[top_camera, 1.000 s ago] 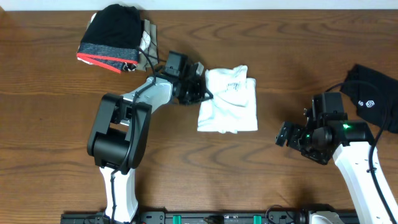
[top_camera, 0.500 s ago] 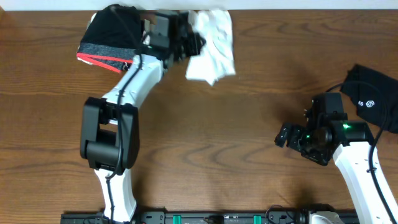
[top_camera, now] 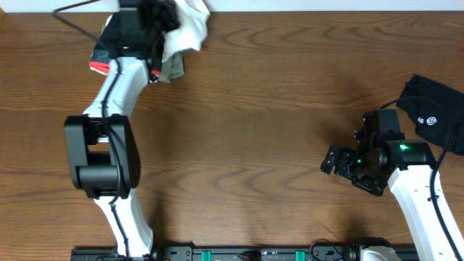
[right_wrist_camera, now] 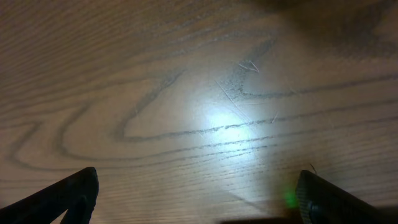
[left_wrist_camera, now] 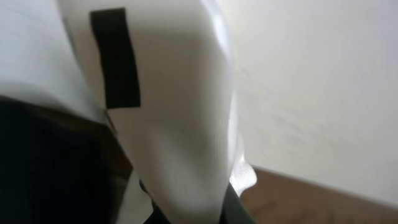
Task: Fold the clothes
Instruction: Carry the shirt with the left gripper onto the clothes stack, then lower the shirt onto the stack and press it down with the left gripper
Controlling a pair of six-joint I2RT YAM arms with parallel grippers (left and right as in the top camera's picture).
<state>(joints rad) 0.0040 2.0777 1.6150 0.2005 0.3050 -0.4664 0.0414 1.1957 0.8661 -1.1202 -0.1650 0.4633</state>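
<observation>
**Desk:** Need caption lines fast. Near edge first, what's there?

**Photog:** Near right, the right arm (top_camera: 417, 196), white casing, rises from the near edge of the wood-grain surface (top_camera: 254, 123). The right hand (top_camera: 332, 161) hangs over bare wood, jaws spread wide, nothing btw them. In the right wrist view, two dark fingertips (right_wrist_camera: 68, 196) sit at the bottom corners, well apart. Only grain and a bright glare spot lie between.

**Desk:** Any clothes by it?

**Photog:** Just beyond, at the right edge, a black garment (top_camera: 442, 101) w/ a small white logo (top_camera: 433, 122) lies on the surface, partly out of frame. It's near the right arm, apart from the hand.

**Desk:** And farther back?

**Photog:** The left arm (top_camera: 109, 109) stretches from near left up to the far-left corner. The left hand (top_camera: 165, 16) is clenched on the white shirt (top_camera: 190, 25). The shirt is bunched at the surface's far edge, against the pale wall (top_camera: 326, 4).

**Desk:** Shirt lifted or resting?

**Photog:** Can't tell from overhead. The left wrist view is nearly all white cloth, v. close and blurred, w/ a black rectangular mark (left_wrist_camera: 115, 59) on it. Pale wall and a sliver of wood show at right.

**Desk:** Anything else back there?

**Photog:** A pile beside the left hand: a dark garment (top_camera: 101, 56) w/ a grey-and-red band, partly hidden by the arm. An olive-beige cloth (top_camera: 172, 67) lies just on the near side of the shirt.
</observation>
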